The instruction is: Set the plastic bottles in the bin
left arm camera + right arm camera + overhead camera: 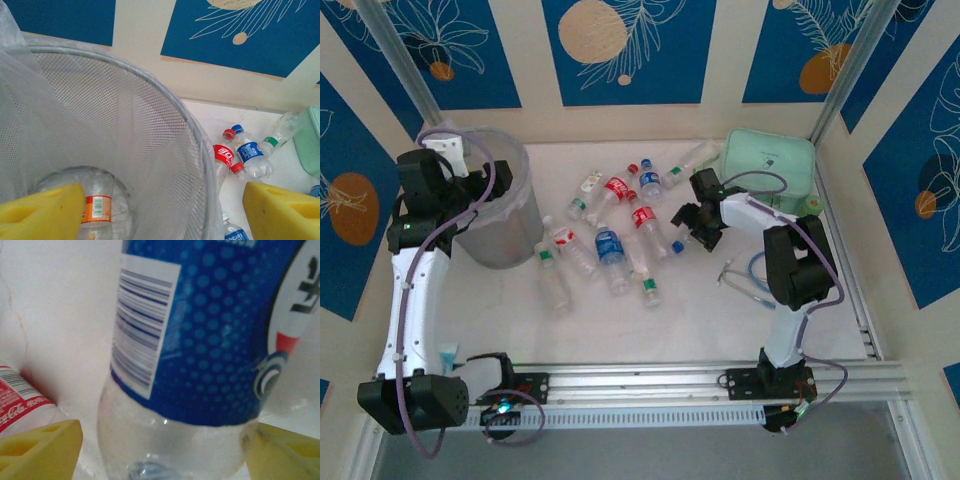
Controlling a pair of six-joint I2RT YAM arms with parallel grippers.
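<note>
We see the left gripper [162, 202] over the mesh bin [150, 80], yellow fingers spread wide, empty, an orange-labelled bottle [97, 210] lying on the bin's floor, right of the bin the right gripper [165, 455], fingers flanking a blue-labelled bottle [200, 340], whether pinching we cannot tell, loose bottles [610, 245] between.

Mint green zip case [770, 165] is lying flat at the far right corner of the white table [720, 320], close to the back wall. Blue leaf-print wall panels [620, 50] are standing around the table. Aluminium rail [670, 380] is running along the near edge.
</note>
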